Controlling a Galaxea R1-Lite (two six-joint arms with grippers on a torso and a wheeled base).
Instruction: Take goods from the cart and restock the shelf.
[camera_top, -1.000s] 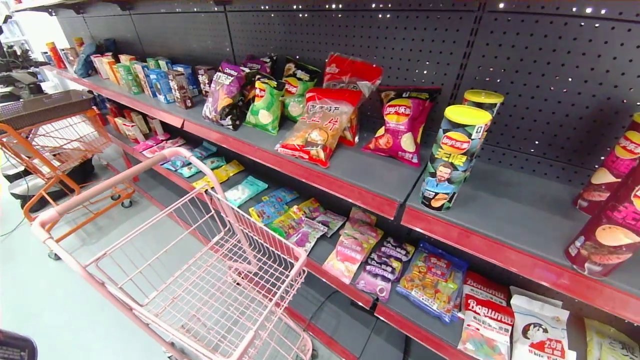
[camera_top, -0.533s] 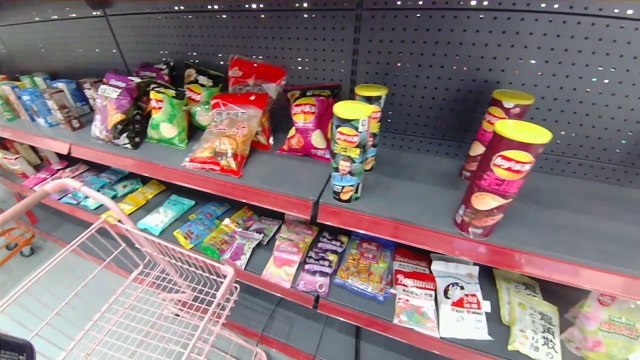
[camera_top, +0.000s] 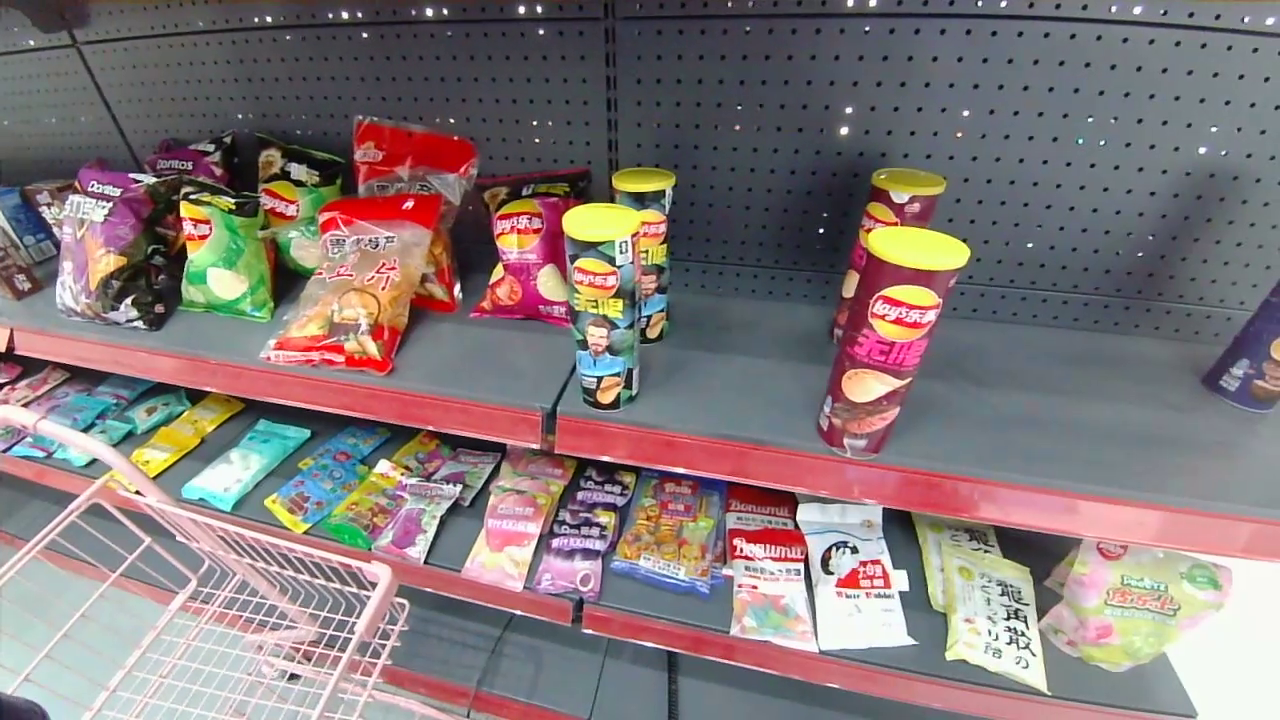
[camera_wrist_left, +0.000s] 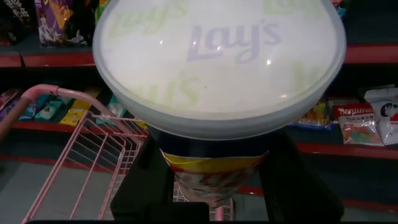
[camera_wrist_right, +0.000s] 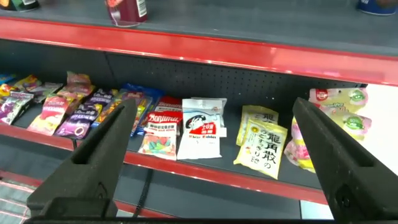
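Observation:
My left gripper (camera_wrist_left: 211, 186) is shut on a chip can (camera_wrist_left: 217, 56) with a pale lid, which stands upright between the dark fingers (camera_wrist_left: 144, 186). Beyond the can are the pink cart (camera_wrist_left: 81, 155) and the shelf. The cart (camera_top: 200, 600) sits at the lower left of the head view, in front of the shelf. On the upper shelf board (camera_top: 1050, 400) stand two green chip cans (camera_top: 601, 305) and two maroon chip cans (camera_top: 885, 340). My right gripper (camera_wrist_right: 217, 162) is open with nothing in it, facing the lower shelf of snack bags (camera_wrist_right: 200, 127).
Chip bags (camera_top: 350, 280) fill the left part of the upper board. A dark blue can (camera_top: 1250, 360) stands at the far right edge. Bare board lies between the can pairs and to the right of the maroon cans. Flat candy bags (camera_top: 560, 520) line the lower shelf.
The head camera has swung to the right, so the shelf and cart slid left in the picture and the orange cart left it. Nothing on the shelf has shifted.

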